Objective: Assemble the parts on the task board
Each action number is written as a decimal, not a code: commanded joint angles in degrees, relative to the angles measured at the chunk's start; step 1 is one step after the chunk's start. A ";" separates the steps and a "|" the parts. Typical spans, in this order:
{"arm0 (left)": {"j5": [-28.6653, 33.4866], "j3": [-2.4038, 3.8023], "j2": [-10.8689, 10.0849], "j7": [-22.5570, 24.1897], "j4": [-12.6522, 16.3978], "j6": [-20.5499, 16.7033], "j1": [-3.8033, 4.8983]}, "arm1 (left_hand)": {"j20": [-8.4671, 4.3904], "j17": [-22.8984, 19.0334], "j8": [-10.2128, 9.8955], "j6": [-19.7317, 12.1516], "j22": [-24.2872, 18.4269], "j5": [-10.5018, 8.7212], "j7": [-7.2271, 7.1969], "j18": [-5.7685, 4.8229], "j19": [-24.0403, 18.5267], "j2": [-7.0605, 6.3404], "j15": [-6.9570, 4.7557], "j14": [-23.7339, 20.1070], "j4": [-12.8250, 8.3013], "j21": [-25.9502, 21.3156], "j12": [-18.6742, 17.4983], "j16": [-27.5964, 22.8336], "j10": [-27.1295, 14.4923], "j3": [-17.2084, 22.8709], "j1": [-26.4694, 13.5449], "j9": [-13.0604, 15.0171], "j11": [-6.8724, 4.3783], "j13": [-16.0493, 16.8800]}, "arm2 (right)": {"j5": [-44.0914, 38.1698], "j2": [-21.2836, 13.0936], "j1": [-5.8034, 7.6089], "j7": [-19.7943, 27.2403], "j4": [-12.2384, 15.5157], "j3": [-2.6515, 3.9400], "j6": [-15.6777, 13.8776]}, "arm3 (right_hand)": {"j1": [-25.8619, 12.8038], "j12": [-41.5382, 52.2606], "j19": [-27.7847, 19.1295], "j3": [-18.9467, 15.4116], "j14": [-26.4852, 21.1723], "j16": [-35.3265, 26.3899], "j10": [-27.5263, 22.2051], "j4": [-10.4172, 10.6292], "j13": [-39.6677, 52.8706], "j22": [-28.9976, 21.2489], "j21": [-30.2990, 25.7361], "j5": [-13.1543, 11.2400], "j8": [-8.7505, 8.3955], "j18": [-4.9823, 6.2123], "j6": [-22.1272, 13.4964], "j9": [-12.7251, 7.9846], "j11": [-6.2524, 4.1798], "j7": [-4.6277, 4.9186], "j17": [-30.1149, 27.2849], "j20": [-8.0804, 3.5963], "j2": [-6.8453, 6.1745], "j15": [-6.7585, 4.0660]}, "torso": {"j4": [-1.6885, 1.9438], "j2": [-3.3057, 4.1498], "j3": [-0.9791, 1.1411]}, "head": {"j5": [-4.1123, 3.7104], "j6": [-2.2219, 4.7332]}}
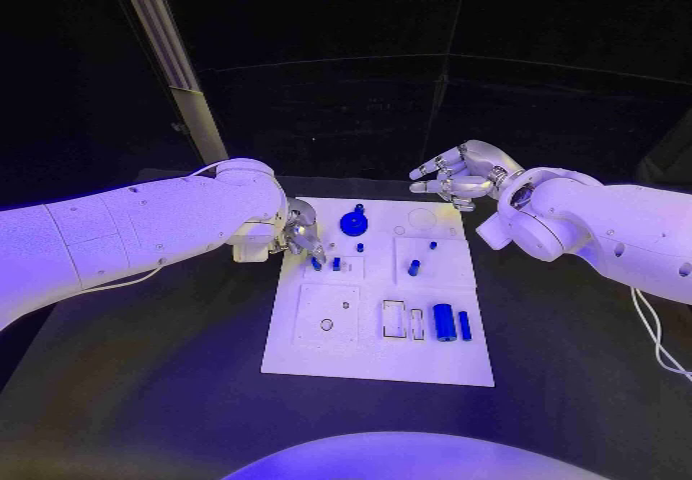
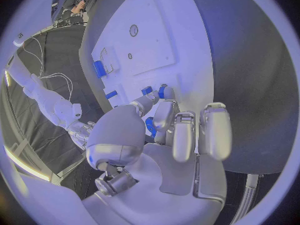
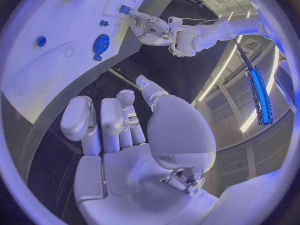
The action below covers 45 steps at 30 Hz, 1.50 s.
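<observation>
Blue part seemingly pinched by left robot hand — right robot hand open, empty.

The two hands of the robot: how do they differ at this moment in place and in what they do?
The left hand is low at the task board's left edge, its fingers on a small blue part; the right hand is raised beyond the board's far right corner and touches nothing. The left hand's fingers are drawn together; the right hand's fingers are spread apart. Both are silver hands on white arms.
</observation>
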 commanded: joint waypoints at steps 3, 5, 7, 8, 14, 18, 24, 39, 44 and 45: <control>0.27 0.02 -0.17 -0.19 0.54 0.28 0.05 | 0.34 11.96 0.37 -0.10 4.18 0.74 -0.19 -0.55 -0.09 1.82 0.38 5.42 -7.99 -0.02 0.16 0.16 0.11 8.07 1.25 0.26 -0.12 2.76 | -0.04 0.04 0.10 0.34 0.05 0.02 0.39 | -0.62 -0.27 0.06 0.09 0.40 -0.14 -0.05 -0.26 -0.07 -0.06 -0.09 0.25 -0.04 0.85 -0.10 0.06 -0.01 -0.01 -0.04 -0.20 0.14 0.19 | 0.12 -0.03 0.00 | 0.03 0.01; 0.27 0.01 -0.21 -0.35 0.64 0.04 0.05 | 0.34 11.96 0.37 -0.10 4.18 0.74 -0.19 -0.55 -0.09 1.82 0.38 5.42 -7.99 -0.02 0.16 0.16 0.11 8.07 1.25 0.26 -0.12 2.76 | -0.04 0.05 0.10 0.35 0.05 0.02 0.41 | -0.62 -0.27 0.06 0.09 0.40 -0.14 -0.05 -0.26 -0.07 -0.06 -0.09 0.25 -0.04 0.85 -0.10 0.06 -0.01 -0.01 -0.04 -0.20 0.14 0.19 | 0.04 -0.02 -0.02 | 0.17 0.00; 0.27 0.01 -0.23 -0.49 0.68 -0.18 0.05 | 0.34 11.96 0.37 -0.10 4.18 0.74 -0.19 -0.55 -0.09 1.82 0.38 5.42 -7.99 -0.02 0.16 0.16 0.11 8.07 1.25 0.26 -0.12 2.76 | -0.04 0.05 0.10 0.35 0.04 0.02 0.42 | -0.62 -0.27 0.06 0.09 0.40 -0.14 -0.05 -0.26 -0.07 -0.06 -0.09 0.25 -0.04 0.85 -0.10 0.06 -0.01 -0.01 -0.04 -0.20 0.14 0.19 | 0.02 -0.01 -0.04 | 0.19 0.02; 0.27 0.00 -0.24 -0.55 0.67 -0.30 0.04 | 0.34 11.96 0.37 -0.10 4.18 0.74 -0.19 -0.55 -0.09 1.82 0.38 5.42 -7.99 -0.02 0.16 0.16 0.11 8.07 1.25 0.26 -0.12 2.76 | -0.04 0.05 0.10 0.35 0.04 0.02 0.43 | -0.62 -0.27 0.06 0.09 0.40 -0.14 -0.05 -0.26 -0.07 -0.06 -0.09 0.25 -0.04 0.85 -0.10 0.06 -0.01 -0.01 -0.04 -0.20 0.14 0.19 | 0.02 -0.01 -0.04 | 0.19 0.02; 0.26 -0.01 -0.25 -0.82 0.50 -0.62 0.03 | 0.34 11.96 0.37 -0.10 4.18 0.74 -0.19 -0.55 -0.09 1.82 0.38 5.42 -7.99 -0.02 0.16 0.16 0.11 8.07 1.25 0.26 -0.12 2.76 | -0.04 0.00 0.10 0.35 0.05 0.02 0.44 | -0.62 -0.27 0.06 0.09 0.40 -0.14 -0.05 -0.26 -0.07 -0.06 -0.09 0.25 -0.04 0.85 -0.10 0.06 -0.01 -0.01 -0.04 -0.20 0.14 0.19 | -0.03 0.01 -0.05 | 0.20 -0.05; 0.25 -0.03 -0.13 -0.99 0.28 -0.59 0.01 | 0.34 11.96 0.40 -0.13 4.18 0.89 -0.19 -0.55 -0.09 1.82 0.37 5.42 -8.01 -0.02 -0.02 0.15 0.07 8.12 1.20 0.32 -0.12 2.67 | -0.04 -0.01 0.10 0.35 0.06 0.02 0.44 | -0.62 -0.27 0.06 0.09 0.40 -0.14 -0.05 -0.26 -0.07 -0.06 -0.09 0.25 -0.04 0.85 -0.10 0.06 -0.01 -0.01 -0.04 -0.20 0.14 0.19 | -0.01 0.02 -0.04 | 0.13 -0.11; 0.25 -0.05 0.10 -1.33 -0.04 -0.39 -0.02 | 0.34 11.96 0.40 -0.13 4.18 0.89 -0.19 -0.55 -0.09 1.82 0.37 5.42 -8.01 -0.02 -0.02 0.15 0.07 8.12 1.20 0.32 -0.12 2.67 | -0.04 0.00 0.10 0.35 0.06 0.02 0.47 | -0.62 -0.27 0.06 0.09 0.40 -0.14 -0.05 -0.26 -0.07 -0.06 -0.09 0.25 -0.04 0.85 -0.10 0.06 -0.01 -0.01 -0.04 -0.20 0.14 0.19 | -0.03 0.01 -0.03 | 0.14 -0.24; 0.22 -0.11 0.37 -1.39 -0.19 0.70 -0.16 | 0.33 11.96 0.43 -0.16 4.12 1.06 -0.19 -0.53 -0.14 1.81 0.37 5.42 -8.01 -0.07 -0.27 0.16 0.01 8.15 1.10 0.38 -0.11 2.55 | -0.04 0.01 0.10 0.34 0.07 0.02 0.52 | -0.62 -0.27 0.06 0.09 0.40 -0.14 -0.05 -0.26 -0.07 -0.06 -0.09 0.25 -0.04 0.85 -0.10 0.06 -0.01 -0.01 -0.04 -0.20 0.14 0.19 | -0.03 -0.02 -0.05 | 0.16 -0.38; 0.22 -0.13 0.47 -1.44 -0.32 1.06 -0.20 | 0.35 11.98 0.51 -0.14 4.12 1.62 -0.19 -0.53 -0.15 1.72 0.40 5.42 -7.95 -0.09 -0.38 0.18 0.01 8.18 0.75 0.51 -0.10 2.47 | -0.04 -0.01 0.10 0.33 0.08 0.02 0.52 | -0.62 -0.27 0.06 0.09 0.40 -0.14 -0.05 -0.26 -0.07 -0.06 -0.09 0.25 -0.04 0.85 -0.10 0.06 -0.01 -0.01 -0.04 -0.20 0.14 0.19 | 0.01 -0.01 -0.04 | 0.14 -0.34; 0.22 -0.13 0.50 -1.45 -0.35 1.14 -0.21 | 0.35 12.00 0.51 -0.13 4.13 1.66 -0.19 -0.53 -0.15 1.71 0.40 5.43 -7.94 -0.09 -0.41 0.19 0.00 8.18 0.72 0.52 -0.10 2.46 | -0.04 -0.01 0.10 0.33 0.08 0.02 0.51 | -0.62 -0.27 0.06 0.09 0.40 -0.14 -0.05 -0.26 -0.07 -0.06 -0.09 0.25 -0.04 0.85 -0.10 0.06 -0.01 -0.01 -0.04 -0.20 0.14 0.19 | 0.01 -0.02 -0.04 | 0.16 -0.40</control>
